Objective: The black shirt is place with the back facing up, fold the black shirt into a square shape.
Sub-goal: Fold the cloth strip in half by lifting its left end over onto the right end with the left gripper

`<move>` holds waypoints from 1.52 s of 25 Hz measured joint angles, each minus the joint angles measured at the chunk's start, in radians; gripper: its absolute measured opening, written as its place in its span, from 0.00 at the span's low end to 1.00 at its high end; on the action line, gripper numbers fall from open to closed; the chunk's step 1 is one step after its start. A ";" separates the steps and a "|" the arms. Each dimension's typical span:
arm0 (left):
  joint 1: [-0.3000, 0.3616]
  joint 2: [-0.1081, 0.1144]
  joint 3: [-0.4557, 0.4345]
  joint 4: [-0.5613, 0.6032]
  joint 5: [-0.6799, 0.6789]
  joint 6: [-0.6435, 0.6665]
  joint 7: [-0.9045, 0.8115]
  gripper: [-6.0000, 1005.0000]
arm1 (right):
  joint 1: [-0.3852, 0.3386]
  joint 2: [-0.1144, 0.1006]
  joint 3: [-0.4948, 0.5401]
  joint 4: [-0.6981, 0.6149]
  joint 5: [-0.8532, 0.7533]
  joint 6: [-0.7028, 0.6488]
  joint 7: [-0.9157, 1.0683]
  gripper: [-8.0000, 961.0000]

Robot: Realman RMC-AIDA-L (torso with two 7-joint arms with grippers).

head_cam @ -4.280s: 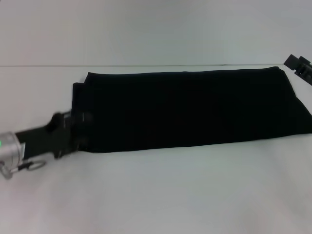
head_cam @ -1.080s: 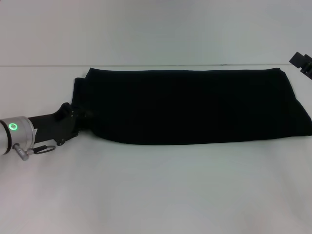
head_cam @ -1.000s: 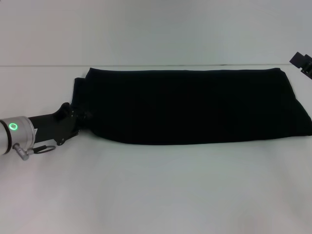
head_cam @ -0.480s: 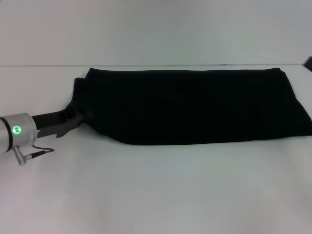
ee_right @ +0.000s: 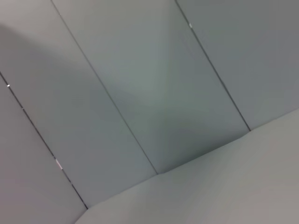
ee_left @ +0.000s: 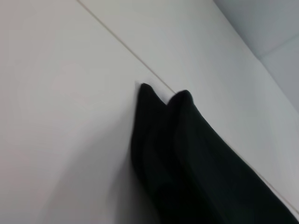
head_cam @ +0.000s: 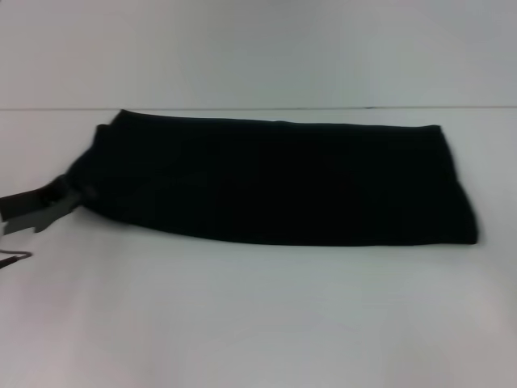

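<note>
The black shirt [head_cam: 275,182] lies on the white table [head_cam: 258,315] as a long folded band, running left to right. No lettering shows. My left gripper [head_cam: 71,199] is at the band's near left corner, low over the table and touching the cloth. It appears shut on that corner. The left wrist view shows two stacked corners of the shirt [ee_left: 187,158] on the table; my own fingers do not show there. My right gripper is out of view, and the right wrist view shows only wall panels and a plain pale surface below them.
A thin seam in the tabletop runs just behind the shirt. White tabletop spreads in front of the shirt and to its right.
My left gripper has drawn back to the left, and the shirt has shifted left with it, its near left corner pulled out. The right gripper has left the head view.
</note>
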 joint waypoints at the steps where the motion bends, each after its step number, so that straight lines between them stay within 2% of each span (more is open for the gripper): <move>1: 0.010 0.000 -0.008 0.009 0.002 0.001 -0.007 0.03 | -0.002 0.002 0.002 0.000 0.000 0.000 0.000 0.75; 7: 0.063 0.002 -0.067 0.058 0.014 0.009 -0.055 0.03 | -0.004 0.008 0.003 0.003 -0.001 0.003 -0.005 0.75; 13: 0.056 0.002 -0.082 0.060 0.013 0.035 -0.089 0.03 | -0.010 0.008 0.004 0.004 -0.001 0.004 -0.008 0.75; 17: 0.014 0.001 -0.083 0.066 -0.024 0.086 -0.116 0.03 | -0.016 0.015 0.004 0.005 -0.002 -0.002 -0.008 0.75; 20: -0.043 0.000 -0.074 0.078 -0.053 0.150 -0.117 0.03 | -0.017 0.018 0.002 0.005 -0.002 -0.005 -0.006 0.75; 22: -0.108 -0.002 -0.052 0.085 -0.057 0.182 -0.123 0.03 | -0.014 0.020 -0.002 0.005 -0.002 -0.007 -0.002 0.75; 23: -0.108 -0.002 -0.052 0.085 -0.057 0.182 -0.123 0.03 | -0.011 0.022 -0.003 0.005 -0.002 -0.008 -0.001 0.75; 24: -0.185 -0.007 0.005 0.084 -0.058 0.189 -0.136 0.03 | -0.009 0.023 -0.004 0.005 -0.001 -0.008 0.000 0.75; 26: -0.232 -0.015 0.047 0.079 -0.058 0.184 -0.140 0.03 | -0.004 0.027 -0.004 0.005 -0.001 -0.010 -0.001 0.75; 28: -0.297 -0.041 0.112 0.071 -0.059 0.167 -0.141 0.03 | 0.003 0.031 -0.004 0.005 -0.001 -0.011 -0.003 0.75; 30: -0.348 -0.077 0.190 0.070 -0.059 0.136 -0.136 0.03 | 0.009 0.033 -0.005 0.005 -0.001 -0.010 -0.007 0.75; 31: -0.348 -0.077 0.190 0.070 -0.059 0.136 -0.136 0.03 | 0.011 0.033 -0.005 0.006 -0.001 -0.010 -0.008 0.75; 32: -0.392 -0.122 0.300 0.069 -0.061 0.082 -0.121 0.04 | 0.014 0.034 -0.006 0.006 -0.001 -0.010 -0.008 0.75; 33: -0.408 -0.136 0.356 0.060 -0.063 0.055 -0.111 0.04 | 0.017 0.035 -0.006 0.006 -0.001 -0.010 -0.008 0.75; 34: -0.423 -0.146 0.406 0.048 -0.070 0.024 -0.101 0.04 | 0.019 0.036 -0.007 0.006 -0.001 -0.010 -0.008 0.75; 35: -0.448 -0.152 0.504 0.002 -0.100 -0.030 -0.076 0.05 | 0.022 0.039 -0.008 0.006 -0.001 -0.011 -0.008 0.75; 36: -0.448 -0.152 0.504 0.002 -0.100 -0.030 -0.076 0.05 | 0.023 0.040 -0.008 0.006 -0.001 -0.010 -0.008 0.75; 37: -0.490 -0.152 0.657 -0.089 -0.176 -0.117 0.003 0.05 | 0.023 0.041 -0.008 0.006 -0.002 -0.011 -0.008 0.75; 38: -0.498 -0.152 0.685 -0.105 -0.198 -0.134 0.023 0.06 | 0.023 0.041 -0.008 0.006 -0.003 -0.010 -0.008 0.75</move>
